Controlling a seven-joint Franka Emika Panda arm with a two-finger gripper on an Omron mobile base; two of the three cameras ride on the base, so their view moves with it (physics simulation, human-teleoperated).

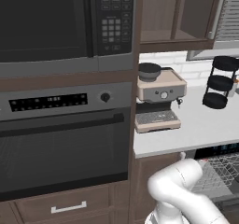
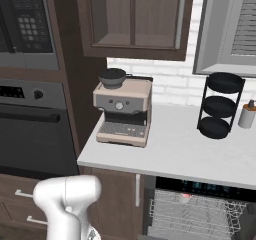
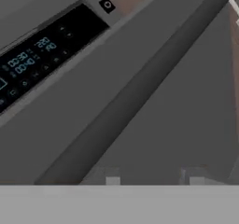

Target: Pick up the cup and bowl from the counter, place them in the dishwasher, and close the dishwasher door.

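Pincer (image 3: 154, 180) faces the dishwasher's long bar handle (image 3: 140, 85).

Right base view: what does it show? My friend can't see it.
A coffee machine sits on a grey counter, with a black three-tier stand to its right. Below, the dishwasher shows its wire rack, and an oven is on the left.

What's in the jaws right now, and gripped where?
Nothing. The hand view looks along the dishwasher's bar handle and display panel; the jaws' tips barely show, with no cup or bowl visible.
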